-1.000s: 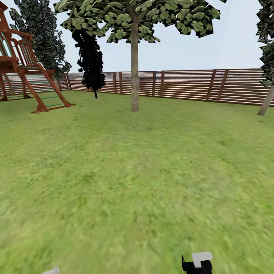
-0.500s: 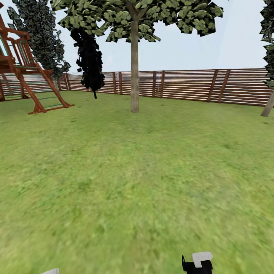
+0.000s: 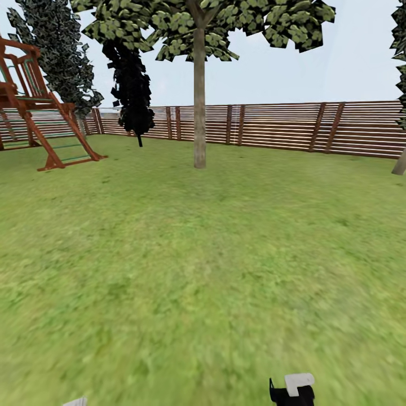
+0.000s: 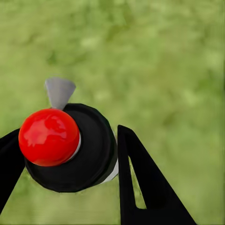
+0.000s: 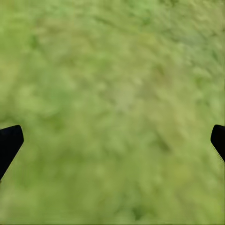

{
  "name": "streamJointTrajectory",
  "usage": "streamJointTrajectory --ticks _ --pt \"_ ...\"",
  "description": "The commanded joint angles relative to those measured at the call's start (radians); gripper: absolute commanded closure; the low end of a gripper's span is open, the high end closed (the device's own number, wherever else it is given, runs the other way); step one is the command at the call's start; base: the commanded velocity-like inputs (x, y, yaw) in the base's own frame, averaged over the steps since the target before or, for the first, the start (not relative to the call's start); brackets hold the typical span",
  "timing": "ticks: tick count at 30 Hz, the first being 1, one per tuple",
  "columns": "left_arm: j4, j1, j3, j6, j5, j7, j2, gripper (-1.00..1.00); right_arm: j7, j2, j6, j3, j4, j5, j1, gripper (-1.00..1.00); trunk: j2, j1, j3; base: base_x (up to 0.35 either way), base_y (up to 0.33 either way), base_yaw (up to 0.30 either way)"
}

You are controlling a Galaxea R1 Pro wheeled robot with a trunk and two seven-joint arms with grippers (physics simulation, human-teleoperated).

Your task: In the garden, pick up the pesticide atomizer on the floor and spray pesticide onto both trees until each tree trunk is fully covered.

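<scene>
Left claw carrying atomizer; right claw spread, holding nothing.

My left gripper (image 4: 65, 164) clamps the pesticide atomizer (image 4: 70, 147), red knob up. My right gripper (image 5: 112, 140) hangs over grass (image 3: 203, 270). A tree trunk (image 3: 199, 101) stands at 12 o'clock, before the fence (image 3: 282, 127).

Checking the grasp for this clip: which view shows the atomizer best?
The left wrist view: the atomizer, red knob and black cap, sits between the left pincer fingers. The head view shows a pale sliver at its bottom edge, perhaps the nozzle; the right wrist view shows grass.
</scene>
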Motion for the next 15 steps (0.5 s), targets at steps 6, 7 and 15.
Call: streamJointTrajectory --ticks 6,7,15 --pt "0.0 0.0 0.0 -0.001 0.0 0.0 0.0 1.0 0.0 0.003 0.0 0.001 0.0 0.0 0.0 -1.0 0.0 0.0 0.0 0.339 0.0 0.0" --pt "0.0 0.0 0.0 -0.001 0.0 0.0 0.0 1.0 0.0 0.004 0.0 0.001 0.0 0.0 0.0 -1.0 0.0 0.0 0.0 0.339 0.0 0.0" --pt "0.0 0.0 0.003 -0.001 0.0 0.0 -0.001 1.0 0.0 0.006 0.0 0.001 0.0 -0.001 0.0 -1.0 0.0 0.0 0.0 0.339 0.0 0.0"
